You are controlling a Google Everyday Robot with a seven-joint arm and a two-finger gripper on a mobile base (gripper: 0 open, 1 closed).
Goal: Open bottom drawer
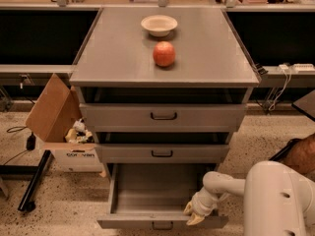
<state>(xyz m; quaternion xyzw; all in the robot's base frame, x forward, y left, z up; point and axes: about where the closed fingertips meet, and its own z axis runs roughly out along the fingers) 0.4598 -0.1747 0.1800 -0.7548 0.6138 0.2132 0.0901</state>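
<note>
The bottom drawer (157, 195) of the grey metal cabinet is pulled far out toward me, and its plain grey inside is bare. Its small black loop handle (161, 225) shows at the centre of the front, at the lower edge of the view. My gripper (193, 215) reaches in from the white arm at the lower right. Its pale fingertips rest at the drawer's front rim, right of the handle. The middle drawer (162, 153) and top drawer (163, 116) above stand slightly ajar.
A red apple (164, 53) and a white bowl (159, 24) sit on the cabinet top (113, 48). An open cardboard box (64, 132) with rubbish stands on the floor at the left, with a black bar (34, 181) beside it. Dark benches flank the cabinet.
</note>
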